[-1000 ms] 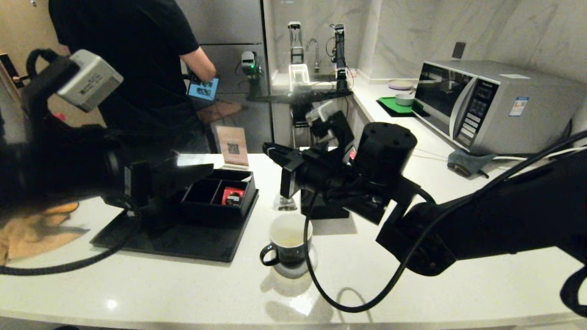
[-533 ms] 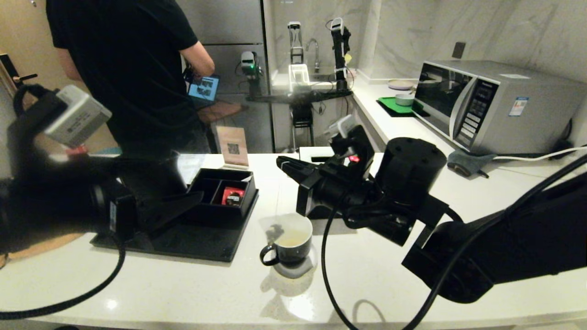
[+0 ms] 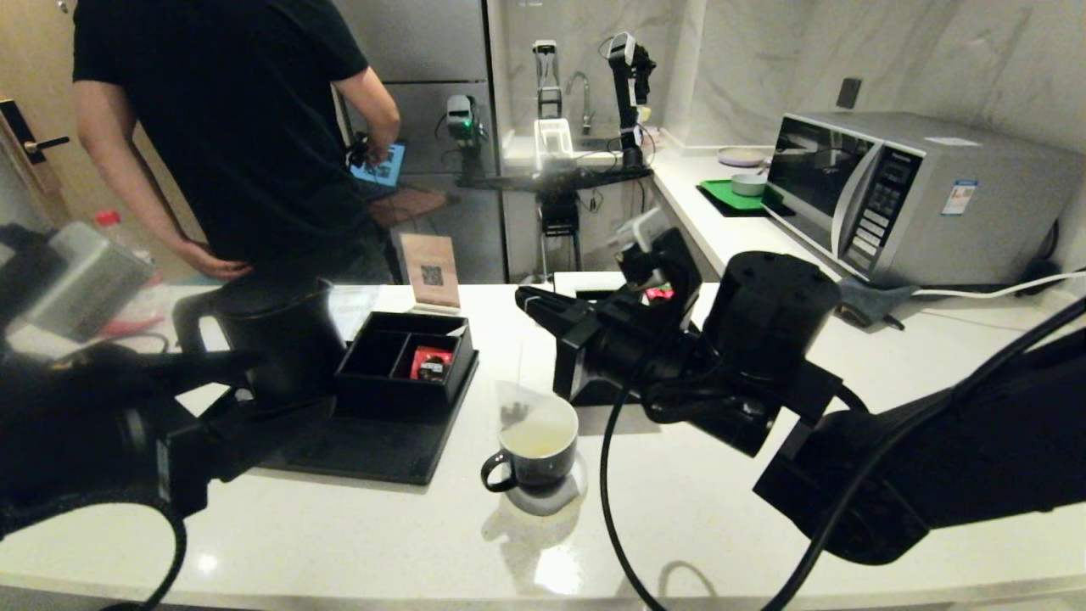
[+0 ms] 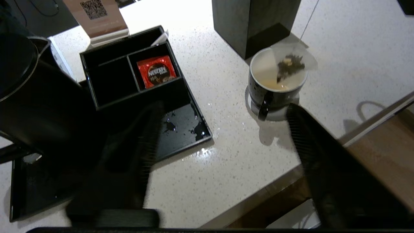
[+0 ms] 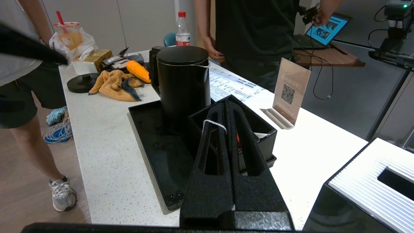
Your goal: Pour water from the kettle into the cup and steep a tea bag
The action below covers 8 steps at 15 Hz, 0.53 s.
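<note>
Left hand (image 4: 220, 145) — fingers spread apart and grasping nothing, low at the near left edge of the white speckled surface (image 3: 356, 543). Just behind it the matte black kettle (image 3: 284, 339) stands upright on a flat black tray (image 3: 373, 454), touching no hand; on the same tray sits a black compartment box (image 3: 407, 361) with a red Nescafé packet (image 4: 157, 71) in one cell. A QR-code card (image 3: 431, 271) stands behind the box. At centre the dark cup (image 3: 536, 450) with white inside rests on the surface, pale liquid in it; the tea bag (image 4: 291, 63) hangs over its mouth on a thin string — its lower tip at the liquid. Right hand (image 5: 226, 106), above and behind the cup, is clenched on the string (image 5: 213, 123). Beside it, a black tissue box (image 5: 365, 191); far right, a microwave (image 3: 908, 191).
</note>
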### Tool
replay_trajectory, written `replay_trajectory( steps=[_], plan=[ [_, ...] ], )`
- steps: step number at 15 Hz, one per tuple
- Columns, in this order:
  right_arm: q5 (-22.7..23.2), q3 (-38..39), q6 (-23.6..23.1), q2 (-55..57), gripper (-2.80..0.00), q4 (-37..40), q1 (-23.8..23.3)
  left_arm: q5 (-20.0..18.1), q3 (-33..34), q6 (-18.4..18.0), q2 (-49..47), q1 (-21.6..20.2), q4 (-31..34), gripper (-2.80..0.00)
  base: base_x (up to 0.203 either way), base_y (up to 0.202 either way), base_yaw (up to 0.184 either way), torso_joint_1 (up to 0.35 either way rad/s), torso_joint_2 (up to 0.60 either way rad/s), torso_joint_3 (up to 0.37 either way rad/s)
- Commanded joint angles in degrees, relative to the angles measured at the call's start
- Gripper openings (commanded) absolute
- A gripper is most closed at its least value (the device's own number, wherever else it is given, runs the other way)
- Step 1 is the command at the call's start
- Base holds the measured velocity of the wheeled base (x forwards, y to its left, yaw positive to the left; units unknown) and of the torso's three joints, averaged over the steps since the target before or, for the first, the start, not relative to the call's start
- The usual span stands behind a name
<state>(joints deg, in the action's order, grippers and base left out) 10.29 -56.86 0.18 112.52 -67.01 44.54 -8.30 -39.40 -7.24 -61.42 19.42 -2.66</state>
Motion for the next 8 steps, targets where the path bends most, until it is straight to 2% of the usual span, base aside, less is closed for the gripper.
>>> replay_trajectory(
  steps=[1,4,8],
  plan=[
    [0.08,-0.01,-0.01,-0.02,-2.80,-0.31,0.02,-0.05,1.04,0.00,1.93,0.00,0.16,-2.80,0.000,0.000,0.000,0.000,0.00,0.000],
    [0.05,-0.10,-0.01,-0.02,-2.80,-0.40,0.02,0.27,3.90,0.03,4.93,-0.06,0.02,-2.80,0.000,0.000,0.000,0.000,0.00,0.000],
    [-0.56,-0.54,-0.08,-0.02,-2.80,-0.32,0.02,3.10,9.22,1.52,12.42,-0.07,0.02,-2.80,0.000,0.000,0.000,0.000,0.00,0.000]
  ],
)
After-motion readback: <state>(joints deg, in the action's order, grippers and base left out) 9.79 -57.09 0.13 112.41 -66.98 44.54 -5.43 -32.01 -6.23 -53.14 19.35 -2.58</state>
